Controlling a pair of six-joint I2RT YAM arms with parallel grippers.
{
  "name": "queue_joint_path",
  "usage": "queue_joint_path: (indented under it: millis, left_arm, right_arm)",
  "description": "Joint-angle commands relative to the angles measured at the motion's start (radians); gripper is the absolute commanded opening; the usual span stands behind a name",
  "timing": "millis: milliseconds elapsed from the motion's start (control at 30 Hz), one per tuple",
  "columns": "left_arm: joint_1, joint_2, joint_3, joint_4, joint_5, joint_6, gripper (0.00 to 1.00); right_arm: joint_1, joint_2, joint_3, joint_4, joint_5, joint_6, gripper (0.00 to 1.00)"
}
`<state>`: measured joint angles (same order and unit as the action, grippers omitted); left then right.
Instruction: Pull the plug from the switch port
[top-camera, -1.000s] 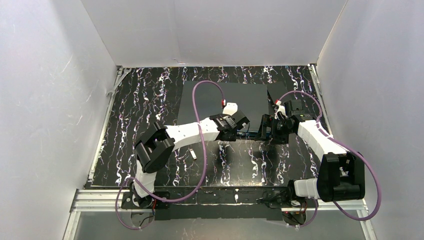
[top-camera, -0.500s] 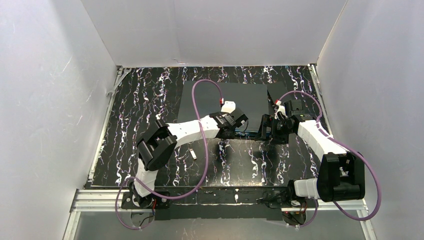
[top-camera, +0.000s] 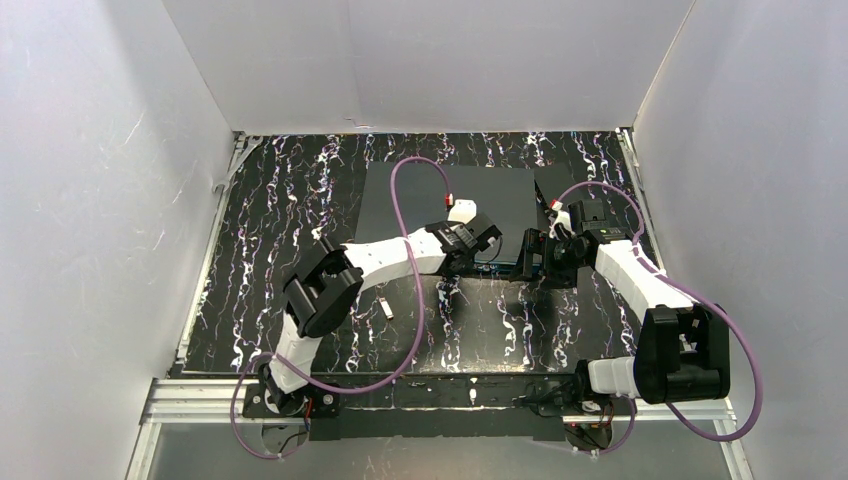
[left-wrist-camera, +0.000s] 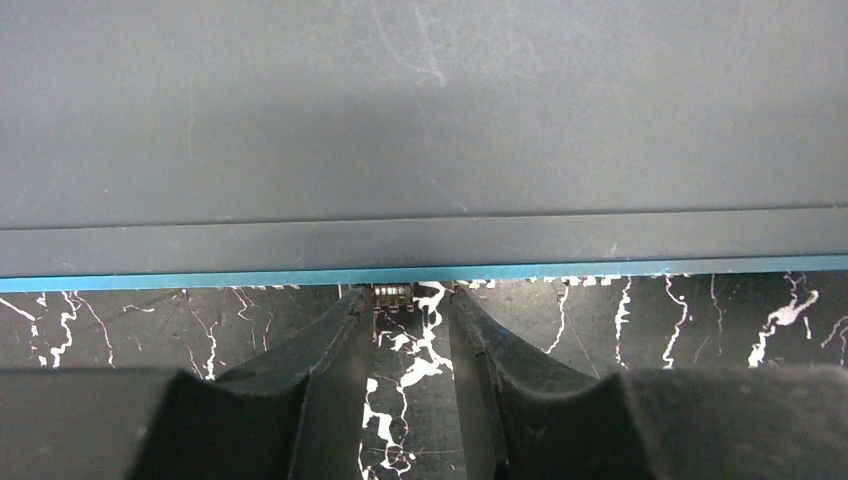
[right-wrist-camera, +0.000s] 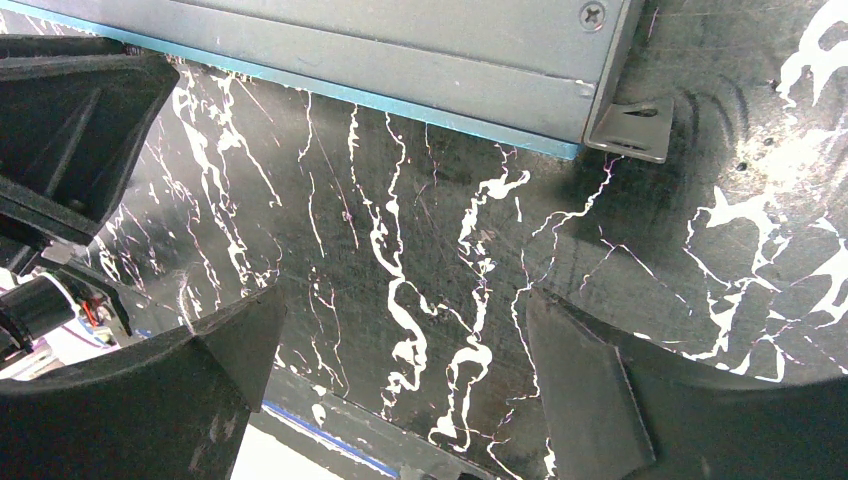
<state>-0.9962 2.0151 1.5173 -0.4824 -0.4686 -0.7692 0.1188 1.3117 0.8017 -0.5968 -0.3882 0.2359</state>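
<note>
The switch (top-camera: 450, 200) is a large flat dark grey box at the back centre of the mat. In the left wrist view its top (left-wrist-camera: 420, 120) fills the upper half, above its teal front edge (left-wrist-camera: 650, 268). A small plug (left-wrist-camera: 392, 293) sticks out of that edge. My left gripper (left-wrist-camera: 402, 300) is open, its fingertips at the edge on either side of the plug; the left finger (left-wrist-camera: 330, 340) is close to it and the right one stands apart. In the top view the left gripper (top-camera: 478, 245) is at the switch's front edge. My right gripper (right-wrist-camera: 410, 350) is open and empty over the mat near the switch's front right corner (right-wrist-camera: 590, 90).
A metal mounting bracket (right-wrist-camera: 630, 125) juts from the switch's corner. A small silver piece (top-camera: 387, 308) lies on the mat left of centre. A smaller dark box (top-camera: 548, 195) sits right of the switch. White walls enclose the marbled black mat (top-camera: 290, 200).
My left arm has pushed forward and slightly right, bringing its gripper up to the switch's front edge. The right arm has barely moved.
</note>
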Motion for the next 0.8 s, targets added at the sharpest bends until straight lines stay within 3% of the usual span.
queue_joint_path:
  millis: [0,267,367,533,767]
  left_arm:
    - [0.011,0.013,0.042,-0.043,-0.027,-0.012,0.30]
    - [0.020,0.024,0.052,-0.092,-0.055,-0.027,0.31]
    - [0.022,0.027,0.047,-0.095,-0.050,-0.030,0.24]
    - [0.028,0.021,0.028,-0.091,-0.036,-0.037,0.00]
    - [0.026,-0.014,-0.005,-0.090,-0.021,-0.049,0.00]
  right_arm:
    - [-0.004,-0.004,-0.006,0.002,-0.004,-0.009,0.99]
    - [-0.004,-0.002,-0.006,0.002,-0.005,-0.010,0.99]
    - [-0.004,-0.002,-0.006,0.000,-0.005,-0.010,0.99]
    - [-0.004,-0.004,-0.006,-0.004,-0.002,-0.014,0.99]
    - [-0.004,0.001,-0.004,-0.001,-0.006,-0.013,0.99]
